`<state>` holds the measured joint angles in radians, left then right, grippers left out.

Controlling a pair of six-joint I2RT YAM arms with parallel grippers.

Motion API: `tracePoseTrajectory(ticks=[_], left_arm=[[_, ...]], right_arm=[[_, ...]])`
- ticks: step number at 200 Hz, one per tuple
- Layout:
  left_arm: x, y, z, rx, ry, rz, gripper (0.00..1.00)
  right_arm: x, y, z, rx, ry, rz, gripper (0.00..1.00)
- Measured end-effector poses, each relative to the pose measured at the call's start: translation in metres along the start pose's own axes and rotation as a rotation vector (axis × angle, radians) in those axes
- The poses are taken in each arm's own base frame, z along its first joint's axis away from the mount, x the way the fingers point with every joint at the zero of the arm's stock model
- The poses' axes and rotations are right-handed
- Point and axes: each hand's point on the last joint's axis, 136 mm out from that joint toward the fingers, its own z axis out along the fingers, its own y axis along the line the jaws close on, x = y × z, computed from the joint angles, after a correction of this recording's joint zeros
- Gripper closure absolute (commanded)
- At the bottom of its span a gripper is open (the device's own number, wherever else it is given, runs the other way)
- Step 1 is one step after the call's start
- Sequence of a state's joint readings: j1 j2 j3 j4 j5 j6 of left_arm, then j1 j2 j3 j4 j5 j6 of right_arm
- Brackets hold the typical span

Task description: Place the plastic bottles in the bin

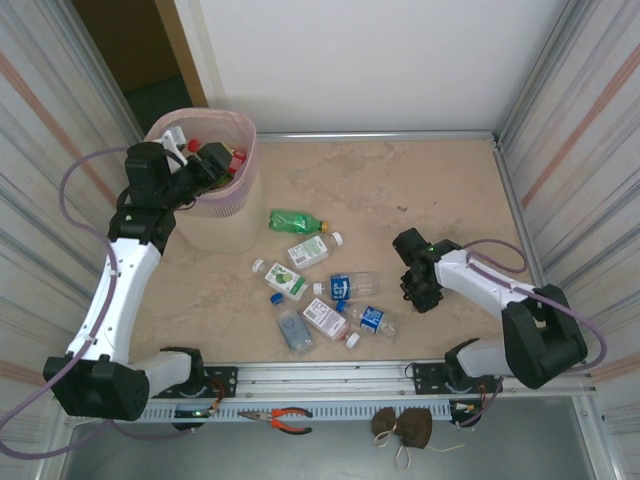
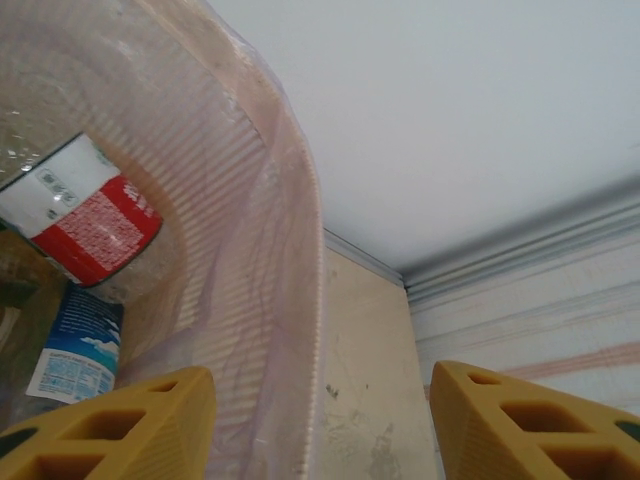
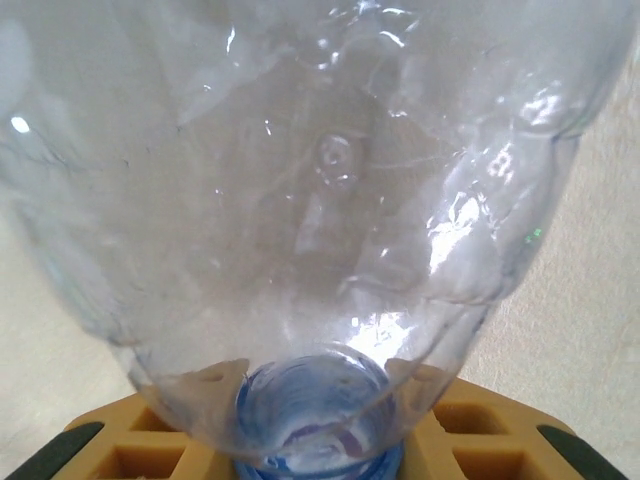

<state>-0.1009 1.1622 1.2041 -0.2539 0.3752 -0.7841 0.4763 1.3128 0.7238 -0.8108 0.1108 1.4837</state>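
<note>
The right gripper point(image 3: 320, 400) squeezes a clear plastic bottle point(image 3: 300, 200) by its blue-capped end, and the left gripper point(image 2: 322, 385) hangs open over the tall beige bin point(image 1: 215, 232).

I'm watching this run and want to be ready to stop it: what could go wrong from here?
1. The right gripper is shut on the clear bottle near its blue cap. The glossy body sticks out and could pivot or slip while carried.
2. The left gripper, open, straddles the pink liner at the rim of the bin and may snag it when pulling away.
</note>
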Motion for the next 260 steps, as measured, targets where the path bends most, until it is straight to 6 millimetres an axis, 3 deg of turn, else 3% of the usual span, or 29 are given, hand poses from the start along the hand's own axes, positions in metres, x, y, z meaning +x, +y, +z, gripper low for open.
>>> tracePoseTrajectory(ticks=[17, 49, 74, 101, 134, 161, 209, 260], left_arm=[[0.003, -0.009, 0.001, 0.043, 0.019, 0.026, 0.40], [0.007, -0.029, 0.004, 0.159, 0.058, 0.095, 0.37], [0.017, -0.051, 0.009, 0.291, 0.108, 0.163, 0.36], [0.039, -0.076, 0.016, 0.429, 0.183, 0.234, 0.33], [0.078, -0.105, 0.020, 0.558, 0.278, 0.332, 0.24], [0.101, -0.136, 0.012, 0.674, 0.317, 0.425, 0.18], [0.125, -0.186, -0.014, 0.867, 0.319, 0.569, 0.11], [0.145, -0.210, -0.024, 0.970, 0.346, 0.632, 0.07]], right_arm=[[-0.005, 0.016, -0.017, -0.080, -0.023, -0.122, 1.00], [-0.009, 0.067, -0.066, -0.297, -0.077, -0.411, 1.00], [0.003, 0.098, -0.111, -0.521, -0.114, -0.657, 1.00], [0.021, 0.115, -0.158, -0.761, -0.160, -0.870, 1.00], [0.042, 0.126, -0.204, -0.994, -0.226, -1.085, 1.00], [0.058, 0.130, -0.237, -1.138, -0.273, -1.224, 1.00], [0.082, 0.133, -0.293, -1.342, -0.356, -1.401, 1.00], [0.101, 0.133, -0.329, -1.471, -0.376, -1.518, 1.00]])
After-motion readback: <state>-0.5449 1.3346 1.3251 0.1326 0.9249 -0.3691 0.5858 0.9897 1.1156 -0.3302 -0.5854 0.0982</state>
